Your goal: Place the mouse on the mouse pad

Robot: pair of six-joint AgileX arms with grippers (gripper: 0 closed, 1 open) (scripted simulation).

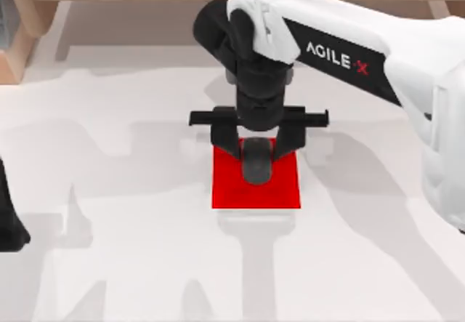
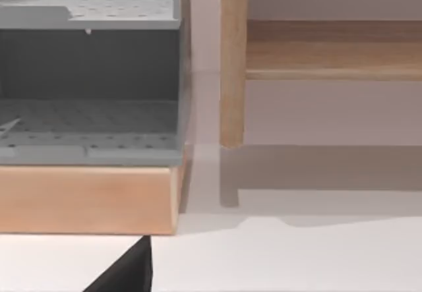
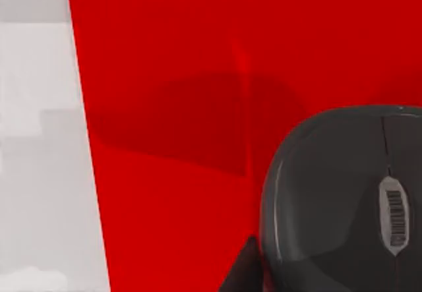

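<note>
On my right arm (image 1: 363,53) I read "AGILE X" in white letters on a black band along the white casing, the X marked in red. I find no other readable text, label or number on anything else in the views.

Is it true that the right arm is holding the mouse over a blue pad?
Not quite: the pad is red, not blue, as the top view shows. The rest holds: the right gripper has the mouse between its fingers over the pad. The left arm is parked at the table's left edge.
</note>
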